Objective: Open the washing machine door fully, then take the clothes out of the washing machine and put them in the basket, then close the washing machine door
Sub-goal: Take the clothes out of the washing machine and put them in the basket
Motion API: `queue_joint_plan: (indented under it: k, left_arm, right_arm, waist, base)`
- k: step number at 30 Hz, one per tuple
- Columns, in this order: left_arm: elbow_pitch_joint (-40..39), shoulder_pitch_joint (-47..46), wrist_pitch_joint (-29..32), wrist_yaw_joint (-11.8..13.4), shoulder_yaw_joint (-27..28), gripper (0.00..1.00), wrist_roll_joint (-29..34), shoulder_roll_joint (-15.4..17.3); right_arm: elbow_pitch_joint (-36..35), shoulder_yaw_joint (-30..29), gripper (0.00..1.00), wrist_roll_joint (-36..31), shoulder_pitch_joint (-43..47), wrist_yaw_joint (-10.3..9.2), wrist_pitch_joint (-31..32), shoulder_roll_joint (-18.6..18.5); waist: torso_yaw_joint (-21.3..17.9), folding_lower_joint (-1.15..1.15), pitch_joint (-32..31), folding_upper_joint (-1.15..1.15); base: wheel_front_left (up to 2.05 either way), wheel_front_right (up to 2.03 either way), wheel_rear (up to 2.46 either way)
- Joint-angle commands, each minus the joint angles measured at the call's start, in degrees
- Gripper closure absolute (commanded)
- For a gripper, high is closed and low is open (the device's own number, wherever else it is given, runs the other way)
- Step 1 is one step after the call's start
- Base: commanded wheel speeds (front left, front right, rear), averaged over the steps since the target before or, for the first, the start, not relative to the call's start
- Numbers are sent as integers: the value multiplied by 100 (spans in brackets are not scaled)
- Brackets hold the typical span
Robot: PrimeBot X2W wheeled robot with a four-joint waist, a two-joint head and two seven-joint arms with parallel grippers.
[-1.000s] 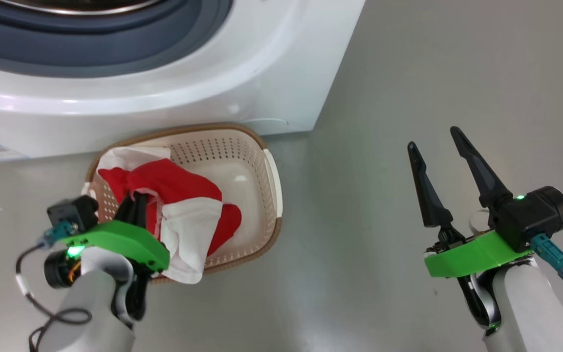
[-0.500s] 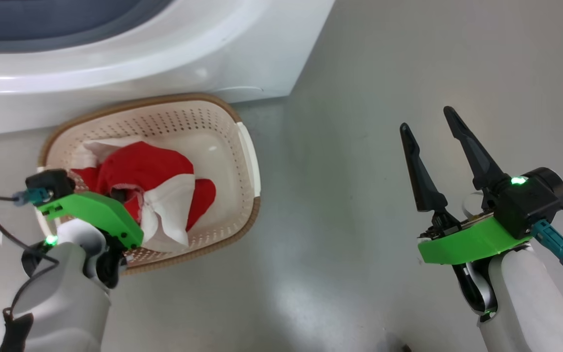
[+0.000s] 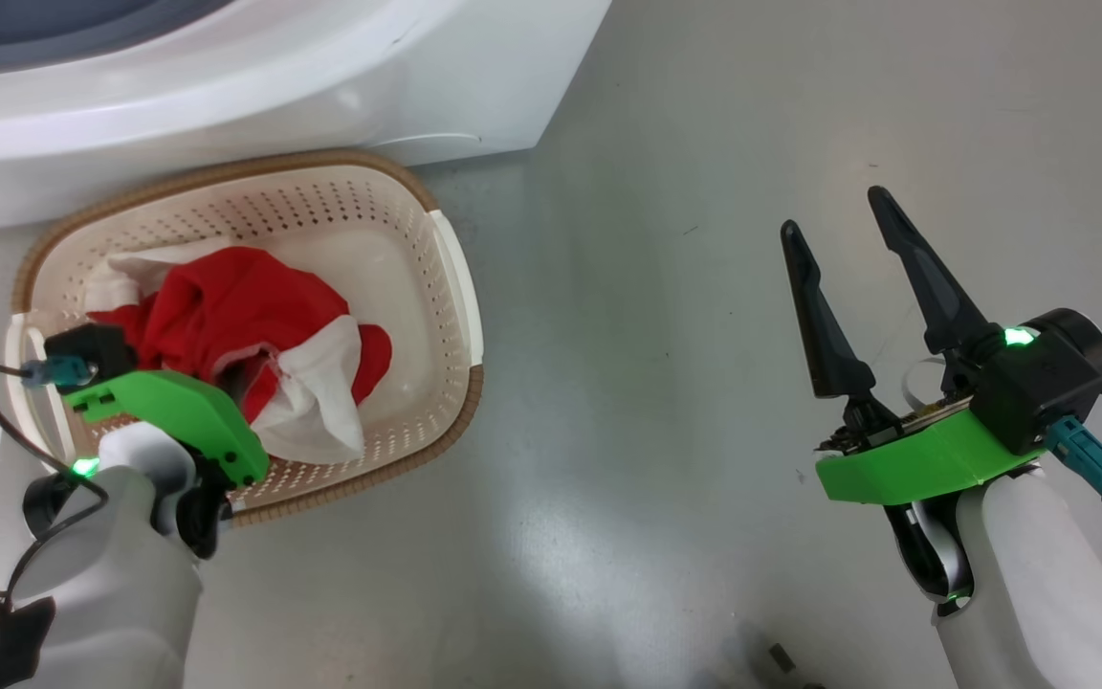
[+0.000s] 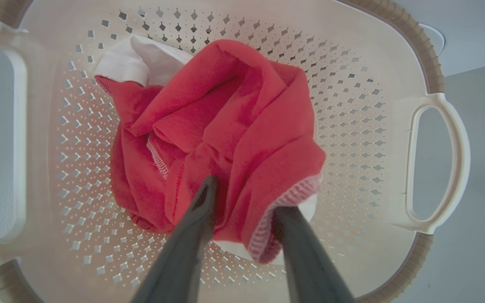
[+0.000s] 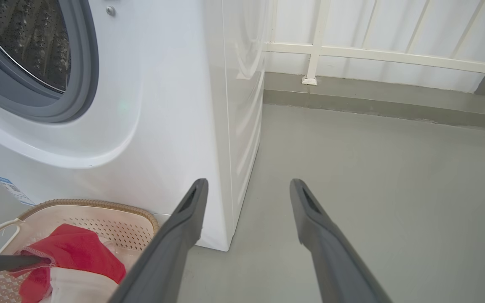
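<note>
Closest to the camera, the left gripper (image 4: 246, 195) is angled down into the basket (image 3: 321, 206), with its green wrist mount over the basket's near edge. In the left wrist view its two fingers are spread apart with a fat fold of the clothes (image 4: 225, 118) bunched between them. One tip lies against the red fabric and the other is tucked under a red-and-white stitched hem. I honestly can't tell if it's pinching that fold or just sitting in it.

The right gripper (image 3: 834, 212) is off on the other side, well apart from the basket, over bare grey floor (image 3: 666, 383). Its fingers are spread wide with nothing between them.

The clothes are a red and white heap down in the basket, more toward its left half, and the right half shows bare cream plastic. The basket sits on the floor, right up against the front of the washing machine (image 3: 226, 105), near its right corner.

Further back, the right wrist view catches the washer's opening, with the grey gasket (image 5: 82, 63) around the steel drum (image 5: 27, 42) and a blue label sticker (image 5: 9, 187) low on the front. Past the machine's side there's a white railing (image 5: 352, 52) along the wall.
</note>
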Motion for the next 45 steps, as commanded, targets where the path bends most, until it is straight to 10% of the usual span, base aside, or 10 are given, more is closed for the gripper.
queue_joint_plan:
  k: [1, 22, 45]
  left_arm:
    - [-29, -9, -82, -40, 80, 0, 86, 174]
    - [-646, 362, -1415, -301, -108, 0, 222, -75]
    - [-5630, 3010, -1432, 269, 1249, 0, 1725, -285]
  right_arm:
    - [-113, 98, 0, 43, -5, 26, -35, 3]
    - [61, -137, 0, -145, 98, 26, -35, 3]
    - [330, -418, 0, -252, 444, 26, -35, 3]
  waist:
    - [16, 0, -6, 0]
    - [509, 0, -892, 0]
    - [810, 0, -2244, 0]
  base:
    - [0, 0, 0]
    - [0, 0, 0]
    - [0, 0, 0]
